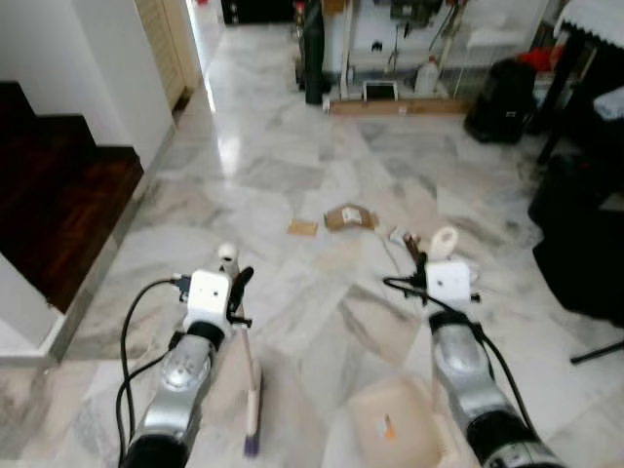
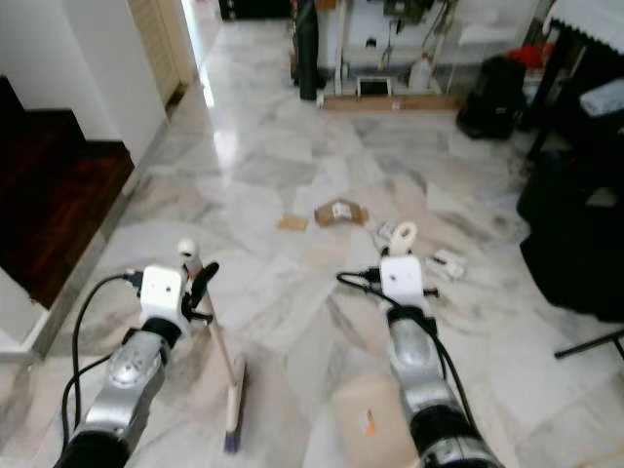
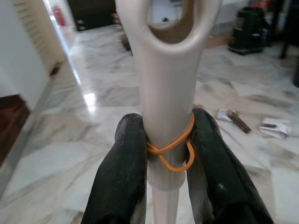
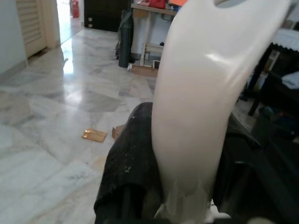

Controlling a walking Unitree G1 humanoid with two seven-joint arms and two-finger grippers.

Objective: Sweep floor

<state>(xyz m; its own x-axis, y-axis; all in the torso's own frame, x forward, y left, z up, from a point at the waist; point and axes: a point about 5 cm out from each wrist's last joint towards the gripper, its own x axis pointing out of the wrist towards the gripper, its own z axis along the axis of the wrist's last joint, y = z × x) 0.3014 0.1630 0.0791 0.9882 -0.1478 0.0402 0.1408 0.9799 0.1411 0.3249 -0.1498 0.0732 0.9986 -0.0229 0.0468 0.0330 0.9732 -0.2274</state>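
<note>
On marble floor (image 1: 292,166) | left pincer (image 3: 168,154) pinching broom handle (image 3: 168,70) | right pincer (image 4: 187,154) pinching dustpan handle (image 4: 205,93)

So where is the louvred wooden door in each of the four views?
Left eye view: louvred door at the top, left of centre.
Right eye view: the same, top left.
Left wrist view: at the frame's edge, beyond the broom handle.
Right wrist view: at the frame's edge, beyond the dustpan handle.
Shared landmark: the floor glare beside it.
</note>
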